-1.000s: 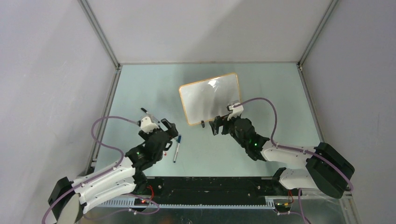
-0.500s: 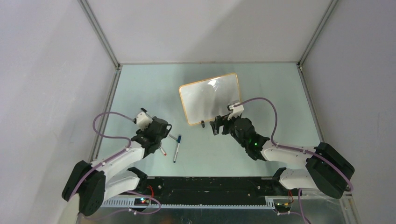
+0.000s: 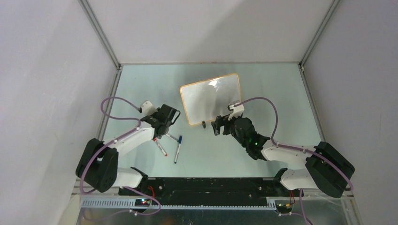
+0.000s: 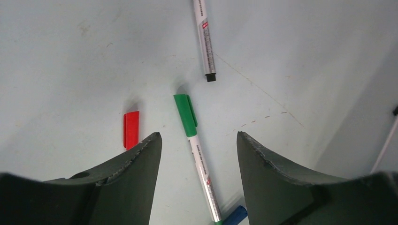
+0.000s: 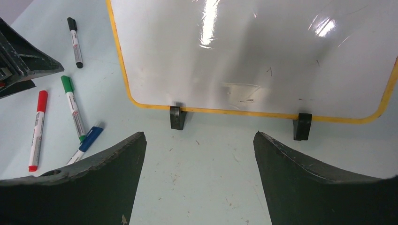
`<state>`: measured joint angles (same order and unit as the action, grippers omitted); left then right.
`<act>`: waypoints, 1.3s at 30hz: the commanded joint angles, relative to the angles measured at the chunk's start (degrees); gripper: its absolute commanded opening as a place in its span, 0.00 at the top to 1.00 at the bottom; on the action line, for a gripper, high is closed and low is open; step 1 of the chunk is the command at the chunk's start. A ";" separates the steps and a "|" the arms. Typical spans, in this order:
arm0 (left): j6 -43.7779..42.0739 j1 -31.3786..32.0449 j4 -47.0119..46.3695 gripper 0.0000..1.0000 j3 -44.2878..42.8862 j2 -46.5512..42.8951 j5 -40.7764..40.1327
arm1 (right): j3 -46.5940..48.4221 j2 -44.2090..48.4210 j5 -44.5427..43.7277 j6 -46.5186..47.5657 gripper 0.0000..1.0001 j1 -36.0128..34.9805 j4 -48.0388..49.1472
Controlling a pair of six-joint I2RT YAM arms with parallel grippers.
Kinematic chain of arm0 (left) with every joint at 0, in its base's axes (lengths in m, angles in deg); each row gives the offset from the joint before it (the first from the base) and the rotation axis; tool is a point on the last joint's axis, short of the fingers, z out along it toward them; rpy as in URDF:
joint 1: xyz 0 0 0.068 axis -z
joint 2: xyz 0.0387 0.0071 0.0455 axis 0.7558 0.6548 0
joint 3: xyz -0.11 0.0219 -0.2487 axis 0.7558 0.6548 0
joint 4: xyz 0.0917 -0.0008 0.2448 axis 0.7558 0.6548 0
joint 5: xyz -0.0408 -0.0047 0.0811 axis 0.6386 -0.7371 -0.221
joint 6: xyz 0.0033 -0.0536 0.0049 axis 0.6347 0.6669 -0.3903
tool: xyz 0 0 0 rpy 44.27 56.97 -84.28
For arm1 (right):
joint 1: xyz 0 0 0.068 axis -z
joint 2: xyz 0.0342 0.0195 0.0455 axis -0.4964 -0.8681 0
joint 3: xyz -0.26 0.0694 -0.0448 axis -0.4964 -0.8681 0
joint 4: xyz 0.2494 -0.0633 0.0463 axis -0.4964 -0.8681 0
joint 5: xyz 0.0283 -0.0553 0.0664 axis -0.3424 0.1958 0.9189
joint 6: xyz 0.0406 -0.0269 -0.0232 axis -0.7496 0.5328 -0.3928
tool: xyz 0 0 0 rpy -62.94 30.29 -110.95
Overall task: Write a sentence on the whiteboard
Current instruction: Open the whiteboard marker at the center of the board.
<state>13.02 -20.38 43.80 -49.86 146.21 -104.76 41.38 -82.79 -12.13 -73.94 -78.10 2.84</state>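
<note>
The whiteboard (image 3: pixel 211 98) stands on two black clip feet (image 5: pixel 177 117) past the table's middle; its orange-framed white face (image 5: pixel 253 51) is blank apart from faint smudges. No green sentence shows on it. My left gripper (image 3: pixel 172 117) is open and empty, low over the loose markers. In the left wrist view it (image 4: pixel 198 136) straddles a green-capped marker (image 4: pixel 196 154). My right gripper (image 3: pixel 217 127) is open and empty, just in front of the board's lower edge, and the right wrist view shows it (image 5: pixel 199 136) facing the feet.
Loose markers lie left of the board: a red one (image 5: pixel 36 129), a green one (image 5: pixel 72 108), a blue one (image 5: pixel 87 140) and a black one (image 5: pixel 74 42). A red cap (image 4: pixel 131 129) shows beside my left finger. Grey walls enclose the table on three sides.
My left arm has swung away from the near edge toward the board, bringing its gripper over the markers. The right arm and the whiteboard have not moved.
</note>
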 commanded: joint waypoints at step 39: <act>4.21 -1.09 -52.61 1.00 36.08 -29.45 16.58 | 4.62 -7.77 19.77 -0.71 0.12 -8.28 11.71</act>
<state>16.87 -22.99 -3.94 -12.68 121.80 -88.02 43.70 -89.74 5.18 -73.83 -86.07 8.66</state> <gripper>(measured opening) 0.023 0.872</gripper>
